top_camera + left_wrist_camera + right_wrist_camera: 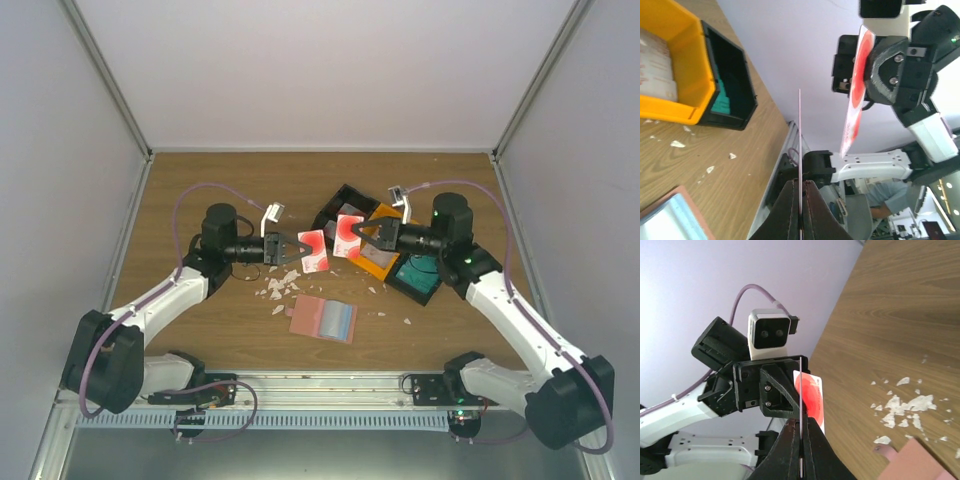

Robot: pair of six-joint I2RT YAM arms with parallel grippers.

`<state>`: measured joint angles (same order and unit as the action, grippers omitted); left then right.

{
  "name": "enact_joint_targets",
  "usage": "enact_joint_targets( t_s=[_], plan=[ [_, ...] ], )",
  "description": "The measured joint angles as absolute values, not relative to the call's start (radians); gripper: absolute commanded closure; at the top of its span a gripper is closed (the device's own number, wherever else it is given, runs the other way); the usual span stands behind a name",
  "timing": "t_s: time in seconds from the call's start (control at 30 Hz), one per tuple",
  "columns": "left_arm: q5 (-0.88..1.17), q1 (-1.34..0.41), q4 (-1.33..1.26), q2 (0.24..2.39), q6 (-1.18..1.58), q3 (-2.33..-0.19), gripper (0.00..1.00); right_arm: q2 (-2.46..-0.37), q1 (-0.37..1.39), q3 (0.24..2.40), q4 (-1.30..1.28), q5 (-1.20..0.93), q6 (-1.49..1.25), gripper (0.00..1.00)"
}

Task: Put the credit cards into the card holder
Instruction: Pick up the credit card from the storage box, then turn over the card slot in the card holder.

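I have both claws clamped tight, each pinching one thin, stiff plastic card by its edge. The left claw (296,248) holds the left card (314,251), glossy white with red print. The right claw (358,235) holds the right card (348,236), the same white and red with a big red disc. The two cards hang above the table, just beside each other with a narrow gap, claws pointing at one another. In each wrist view my own card shows only as a hairline rising from between the fingers.

The card holder (323,319) lies opened flat on the wood-grain table (200,190), near of both claws and roughly between them. It is a salmon-pink rectangle with a matte, leather-like border and a pale blue-grey inner face, and neither claw touches it.

Jagged white crumbs (280,288) lie scattered just left and far of the holder. Right of centre sit hard plastic bins: an orange bin (380,262) under the right claw, a black bin (340,200) beyond it, and teal cards (418,272) in a black bin further right. Bare wood shows around the holder's left, right and near edges, up to the metal rail (320,385)
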<state>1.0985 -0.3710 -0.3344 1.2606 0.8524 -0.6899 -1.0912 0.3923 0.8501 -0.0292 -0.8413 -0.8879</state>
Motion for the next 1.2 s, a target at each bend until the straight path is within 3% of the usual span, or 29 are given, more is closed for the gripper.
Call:
enact_joint_targets(
  t_s=[0.3,0.63,1.2],
  plan=[
    [0.964,-0.381,-0.123,1.198,0.697,-0.625,1.0,-0.977,0.39,0.679,-0.198,-0.657,-0.755,1.0],
    [0.799,-0.515,-0.005,1.233,0.63,-0.486,1.0,-0.965,0.591,0.398,-0.188,-0.49,-0.846,0.99],
    [0.546,-0.533,0.168,1.25,0.564,-0.486,1.0,-1.113,0.68,0.374,-0.052,-0.276,-1.004,1.0]
  ],
)
